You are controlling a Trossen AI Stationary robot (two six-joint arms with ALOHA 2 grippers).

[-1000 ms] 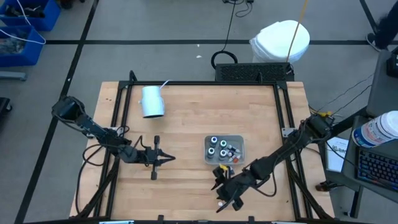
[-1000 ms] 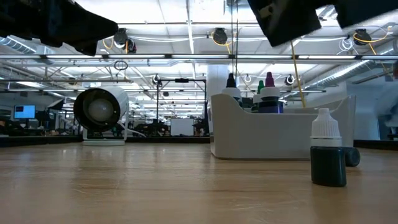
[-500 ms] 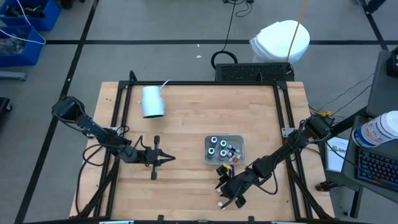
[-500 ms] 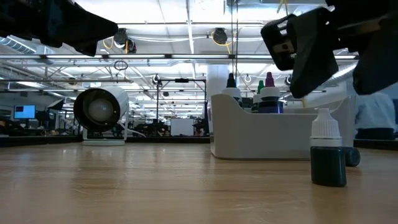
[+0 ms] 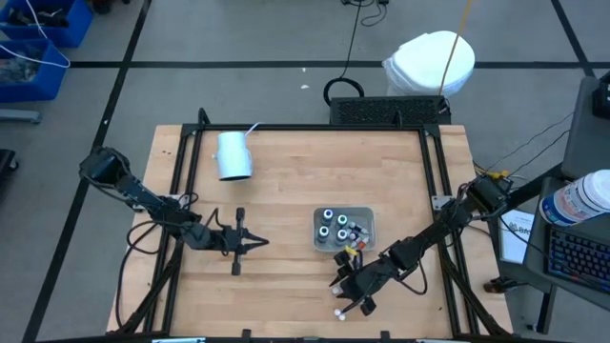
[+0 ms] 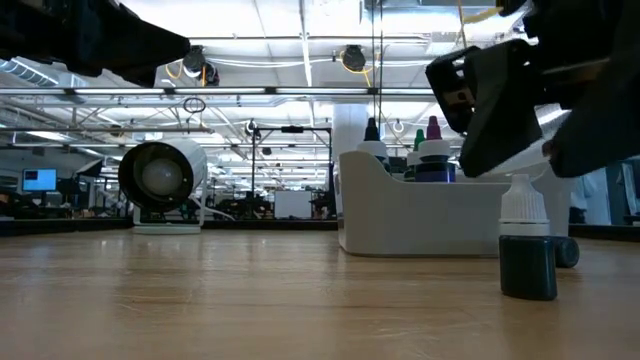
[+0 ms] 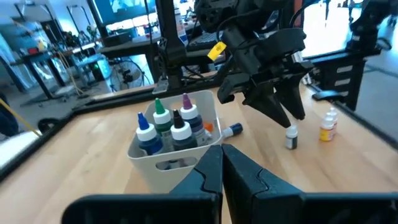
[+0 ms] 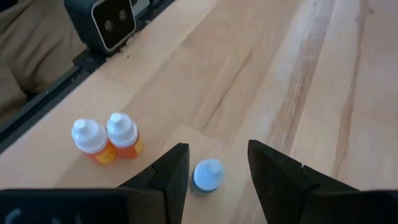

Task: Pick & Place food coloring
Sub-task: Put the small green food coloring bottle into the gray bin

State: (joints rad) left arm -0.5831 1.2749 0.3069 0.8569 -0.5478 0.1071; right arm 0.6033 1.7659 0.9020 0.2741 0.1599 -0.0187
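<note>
One food coloring bottle with a pale blue cap (image 8: 207,175) stands upright on the table near its front edge; the low view shows its dark teal body (image 6: 527,265). My right gripper (image 8: 214,167) hovers open over it, one finger on each side of the cap, touching nothing. Two orange food coloring bottles with white caps (image 8: 106,138) stand close by. More bottles stand in the translucent tray (image 5: 370,214). At the table's left, my left gripper (image 5: 259,243) is shut and level, holding nothing.
A pale blue cup (image 5: 233,155) lies on its side at the far left of the table. The low camera's black housing (image 8: 109,22) sits at the table's near edge beyond the orange bottles. Bare wood lies between the tray and my left gripper.
My right gripper has come down toward the blue-capped bottle and now hangs just above its cap. The bottle, the tray and my left arm have kept still.
</note>
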